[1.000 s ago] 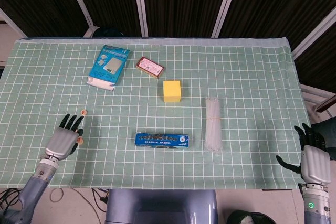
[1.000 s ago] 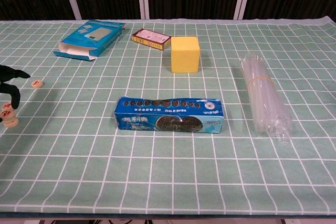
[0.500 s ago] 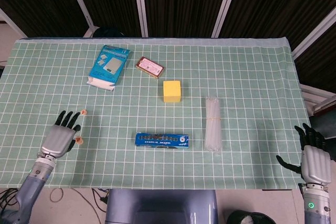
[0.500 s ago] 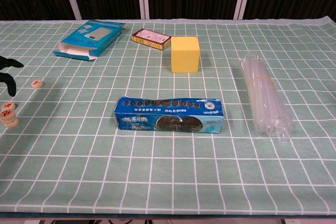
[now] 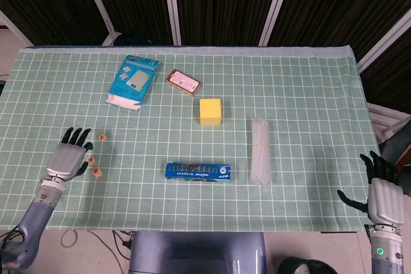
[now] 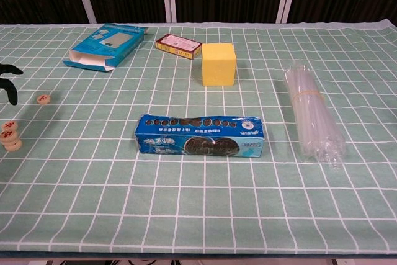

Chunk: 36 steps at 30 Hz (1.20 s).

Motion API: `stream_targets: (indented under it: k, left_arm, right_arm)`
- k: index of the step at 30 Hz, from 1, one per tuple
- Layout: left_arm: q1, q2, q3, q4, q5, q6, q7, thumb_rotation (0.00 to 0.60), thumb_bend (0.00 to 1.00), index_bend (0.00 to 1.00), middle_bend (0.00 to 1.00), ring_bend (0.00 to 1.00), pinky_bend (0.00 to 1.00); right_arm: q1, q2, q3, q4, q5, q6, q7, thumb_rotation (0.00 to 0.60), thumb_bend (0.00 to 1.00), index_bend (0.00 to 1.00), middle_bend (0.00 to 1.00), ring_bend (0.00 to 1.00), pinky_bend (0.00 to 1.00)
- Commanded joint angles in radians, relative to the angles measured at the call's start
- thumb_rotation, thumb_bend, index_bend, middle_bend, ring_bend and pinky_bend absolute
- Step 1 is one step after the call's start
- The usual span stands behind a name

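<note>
Left hand (image 5: 67, 157): low over the table's left edge, fingers spread apart, holding nothing; only its dark fingertips (image 6: 8, 82) show at the chest view's left border.
Round wooden pieces: one lies alone (image 5: 102, 137) just off the fingertips; three more sit just beside the hand, one (image 5: 90, 159) near its side and two (image 5: 96, 171) slightly nearer the table's front edge. In the chest view these two look stacked (image 6: 9, 134); I cannot tell for sure.
Right hand (image 5: 384, 192): off the table's right front corner, fingers apart, empty, well away from everything.
Blue biscuit pack (image 5: 198, 172): flat, lengthwise, middle front.
Yellow cube (image 5: 210, 111): behind the pack.
Bundle of clear tubes (image 5: 260, 152): right of the pack, banded.
Blue box (image 5: 135, 79): far left, flap open.
Red box (image 5: 183, 82): beside it.
Table (image 5: 308, 94): green checked cloth.
</note>
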Motion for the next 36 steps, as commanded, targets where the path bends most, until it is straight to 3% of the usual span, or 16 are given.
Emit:
stream_targets:
  k: [1, 36]
  left_arm:
    - [-0.006, -0.015, -0.003, 0.023, -0.015, -0.017, -0.002, 0.600, 0.34, 0.37, 0.05, 0.00, 0.00]
    - [-0.006, -0.060, 0.019, 0.077, -0.008, -0.037, 0.019, 0.600, 0.34, 0.45, 0.05, 0.00, 0.00]
  right_arm:
    - [0.000, 0.000, 0.000, 0.000, 0.001, 0.000, 0.001, 0.600, 0.27, 0.12, 0.06, 0.02, 0.00]
    - [0.001, 0.001, 0.001, -0.003, 0.005, -0.004, 0.001, 0.600, 0.27, 0.12, 0.06, 0.02, 0.00]
